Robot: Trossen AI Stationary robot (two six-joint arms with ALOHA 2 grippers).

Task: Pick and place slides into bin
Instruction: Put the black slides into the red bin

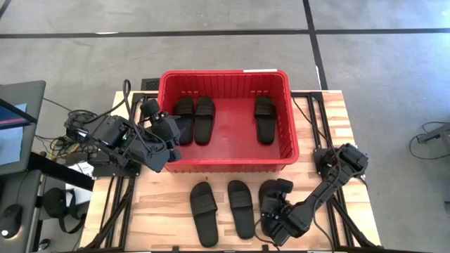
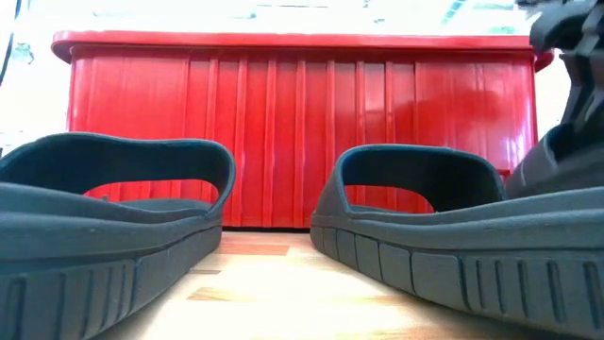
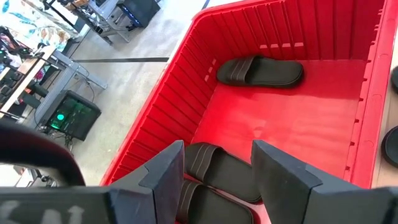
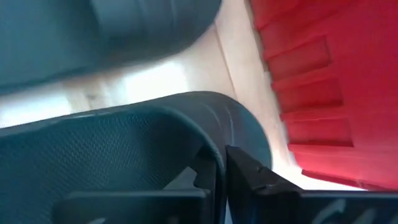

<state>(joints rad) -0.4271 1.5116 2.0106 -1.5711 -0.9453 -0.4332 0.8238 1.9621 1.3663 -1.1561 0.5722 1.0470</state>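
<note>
At the table's front, right end effector (image 1: 273,205) pinches a slide (image 1: 275,191).

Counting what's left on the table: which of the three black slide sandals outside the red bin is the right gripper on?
The rightmost black slide sandal. The right gripper is at its far end; the other two sandals lie untouched, left of it.
</note>
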